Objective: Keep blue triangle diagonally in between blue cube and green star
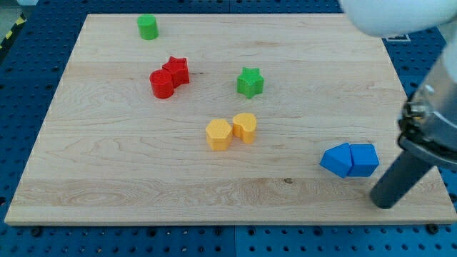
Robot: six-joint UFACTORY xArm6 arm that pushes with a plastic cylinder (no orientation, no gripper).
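The blue triangle (336, 160) lies at the view's lower right, touching the blue cube (364, 159) on its right side. The green star (250, 82) sits near the board's middle, up and to the left of the blue pair. My tip (383, 201) rests on the board just below and right of the blue cube, a short gap from it. The dark rod rises from it toward the view's right edge.
A yellow hexagon block (218, 134) and a yellow heart-shaped block (245, 127) sit together at centre. A red cylinder (162, 83) and red star (176, 70) touch at upper left. A green cylinder (148, 27) stands near the top edge. The wooden board (107, 178) ends close to my tip.
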